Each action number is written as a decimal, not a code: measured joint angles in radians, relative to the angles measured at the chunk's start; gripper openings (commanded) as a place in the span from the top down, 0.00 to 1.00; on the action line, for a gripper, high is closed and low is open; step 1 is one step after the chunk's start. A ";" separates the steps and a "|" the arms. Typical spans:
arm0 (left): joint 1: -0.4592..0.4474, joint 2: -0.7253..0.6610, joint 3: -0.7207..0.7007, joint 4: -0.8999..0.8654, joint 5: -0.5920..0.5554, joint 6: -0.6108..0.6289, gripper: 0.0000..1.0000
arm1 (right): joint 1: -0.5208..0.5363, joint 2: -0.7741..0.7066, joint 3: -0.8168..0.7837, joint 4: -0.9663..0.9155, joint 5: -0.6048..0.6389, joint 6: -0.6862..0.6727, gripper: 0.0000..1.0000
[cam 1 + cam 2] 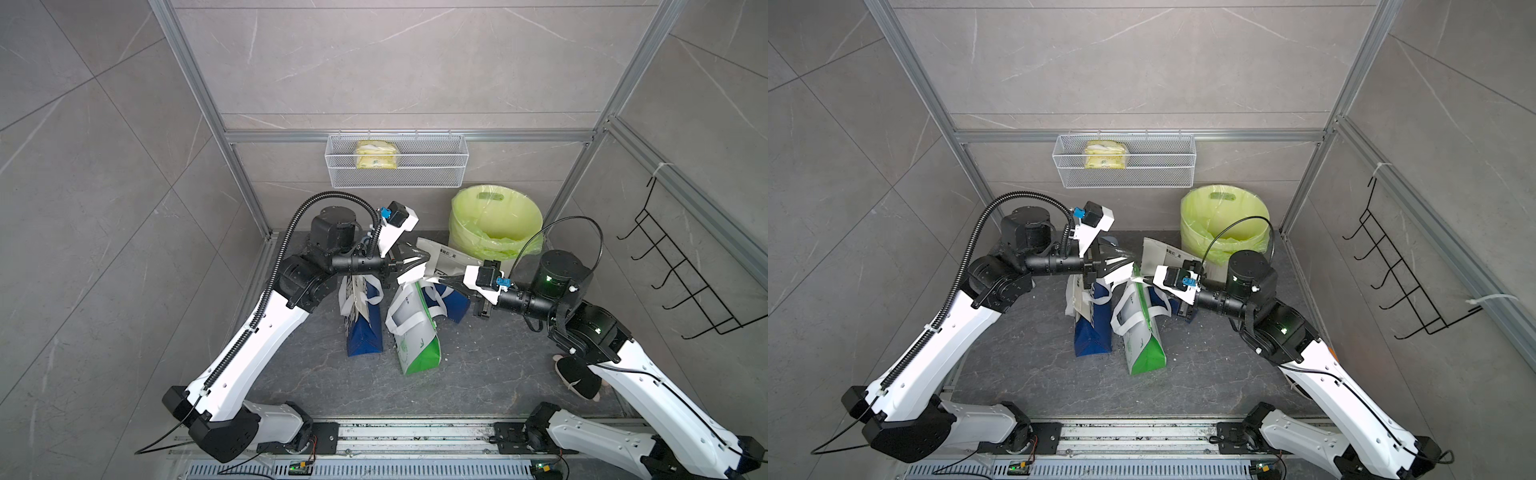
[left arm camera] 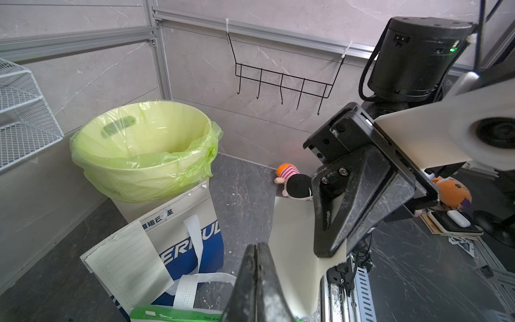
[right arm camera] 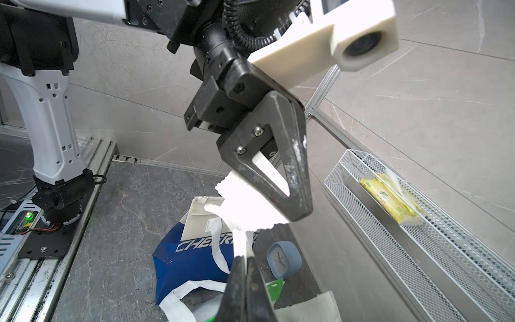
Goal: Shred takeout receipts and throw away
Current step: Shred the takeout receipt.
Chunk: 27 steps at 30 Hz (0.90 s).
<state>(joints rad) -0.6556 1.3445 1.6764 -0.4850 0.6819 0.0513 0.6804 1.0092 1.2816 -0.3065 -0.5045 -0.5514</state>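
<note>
Above the bags, one of the takeout receipts [image 1: 413,276] is stretched between both grippers; its edge looks ragged in the right wrist view [image 3: 242,206]. My left gripper [image 1: 422,262] [image 2: 257,246] is shut on one side of it. My right gripper [image 1: 436,280] [image 3: 245,259] is shut on a narrow strip of the same paper. A second lined receipt [image 2: 125,264] sticks to the face of a blue-and-white bag [image 2: 192,245] leaning at the bin. The bin [image 1: 494,224] with its green liner stands open at the back right, just beyond the grippers.
Another blue-and-white bag [image 1: 361,328] and a green-and-white bag [image 1: 415,340] lie under the grippers. A wire basket [image 1: 397,160] with a yellow packet hangs on the back wall, a black hook rack [image 1: 681,282] on the right wall. A plush toy [image 1: 575,376] and a blue clock [image 3: 284,259] lie on the floor.
</note>
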 measured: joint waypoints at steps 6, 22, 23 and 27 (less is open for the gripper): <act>0.012 0.010 0.001 0.027 -0.135 -0.036 1.00 | 0.000 -0.029 -0.005 -0.023 -0.013 0.015 1.00; 0.071 -0.007 -0.235 0.495 -0.370 -0.521 1.00 | 0.000 -0.127 -0.129 0.235 -0.024 0.519 1.00; 0.071 -0.013 -0.269 0.546 -0.378 -0.589 1.00 | 0.000 -0.109 -0.129 0.269 0.002 0.584 1.00; 0.071 -0.026 -0.380 0.714 -0.429 -0.839 1.00 | 0.000 -0.042 -0.129 0.349 0.117 0.830 1.00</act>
<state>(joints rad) -0.5850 1.3190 1.2961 0.2287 0.2531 -0.7876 0.6804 0.9676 1.1530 0.0422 -0.3878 0.2790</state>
